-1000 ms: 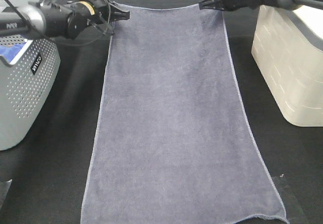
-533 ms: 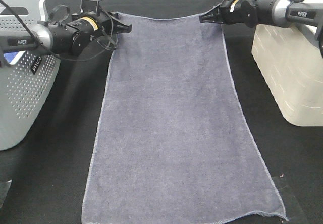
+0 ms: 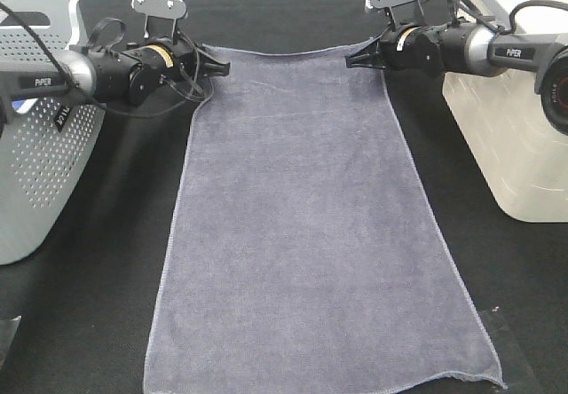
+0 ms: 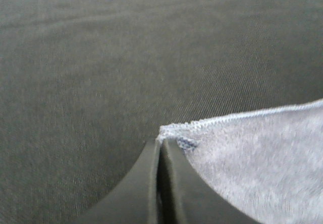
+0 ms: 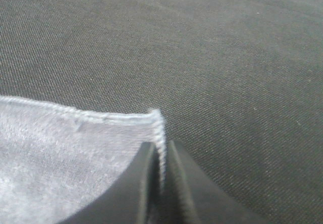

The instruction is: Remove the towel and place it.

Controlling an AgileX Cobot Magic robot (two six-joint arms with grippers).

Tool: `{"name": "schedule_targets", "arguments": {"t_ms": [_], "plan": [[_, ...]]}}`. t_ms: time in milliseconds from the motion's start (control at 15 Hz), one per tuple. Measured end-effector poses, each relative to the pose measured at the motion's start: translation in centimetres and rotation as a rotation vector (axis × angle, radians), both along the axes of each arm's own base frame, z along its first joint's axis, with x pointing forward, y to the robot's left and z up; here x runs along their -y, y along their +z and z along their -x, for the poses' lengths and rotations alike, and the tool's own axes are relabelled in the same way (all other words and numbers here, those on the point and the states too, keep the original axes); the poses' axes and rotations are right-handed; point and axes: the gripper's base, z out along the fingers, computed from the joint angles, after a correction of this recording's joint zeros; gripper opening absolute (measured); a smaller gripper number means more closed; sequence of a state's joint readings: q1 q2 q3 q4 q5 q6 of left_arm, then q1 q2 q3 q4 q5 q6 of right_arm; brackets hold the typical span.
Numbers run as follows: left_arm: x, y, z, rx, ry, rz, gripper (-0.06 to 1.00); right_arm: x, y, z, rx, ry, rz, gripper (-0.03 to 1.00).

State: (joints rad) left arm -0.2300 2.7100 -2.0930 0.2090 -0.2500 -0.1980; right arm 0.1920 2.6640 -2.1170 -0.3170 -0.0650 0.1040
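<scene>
Grey basket [image 3: 40,145]: perforated; stands at the left edge of the black table [image 3: 98,261]; apart from the cloth.
Left gripper [image 3: 216,64]: pinched closed on the far left corner of the towel [image 3: 302,225]; the left wrist view shows both jaws pressed together on the stitched hem [image 4: 237,117]; corner held just above or on the black surface, which cannot be told apart.
Towel: lies spread lengthwise down the middle of the table, between the 2 containers; near edge flat at the front of the table; far edge slung between the 2 arms with a slight sag.
Right gripper [image 3: 357,59]: clamped on the far right corner; the right wrist view shows the hem standing up between the closed jaws.
White bin [image 3: 506,137]: at the right edge; clear of the cloth.
Step in hand: judged as the placing stage; the towel is out and laid, only the 2 far corners not yet let go.
Next move: judged to call for opening both jaws now, with no further lowering, and backing off without dragging the hem.
</scene>
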Motion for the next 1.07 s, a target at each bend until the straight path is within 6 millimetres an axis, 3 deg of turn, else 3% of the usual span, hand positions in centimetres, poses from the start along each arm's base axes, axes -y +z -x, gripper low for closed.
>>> {"name": "schedule_targets", "arguments": {"t_ms": [133, 267, 400, 467, 667, 933, 1067], "plan": [[-0.1, -0.7, 0.1, -0.027, 0.003, -0.009, 0.12, 0.0, -0.1, 0.0, 0.0, 0.001, 0.0, 0.22], [-0.1, -0.8, 0.1, -0.026, 0.002, -0.01, 0.39, 0.0, -0.2, 0.0, -0.001, 0.001, 0.0, 0.32], [0.0, -0.6, 0.0, -0.005, -0.002, -0.002, 0.61, 0.0, -0.2, 0.0, -0.001, 0.001, 0.0, 0.51], [0.0, -0.6, 0.0, 0.006, -0.004, 0.001, 0.66, 0.0, -0.2, 0.0, 0.001, 0.002, -0.001, 0.61], [0.0, -0.5, 0.0, 0.008, -0.004, 0.002, 0.69, 0.0, -0.3, 0.0, 0.001, 0.002, -0.001, 0.79], [0.0, -0.5, 0.0, 0.008, -0.003, 0.005, 0.69, 0.1, -0.2, 0.1, -0.014, -0.004, 0.005, 0.82], [0.0, 0.2, 0.0, 0.013, -0.002, 0.006, 0.69, 0.2, 1.0, 0.2, -0.033, -0.018, 0.015, 0.82]]}}
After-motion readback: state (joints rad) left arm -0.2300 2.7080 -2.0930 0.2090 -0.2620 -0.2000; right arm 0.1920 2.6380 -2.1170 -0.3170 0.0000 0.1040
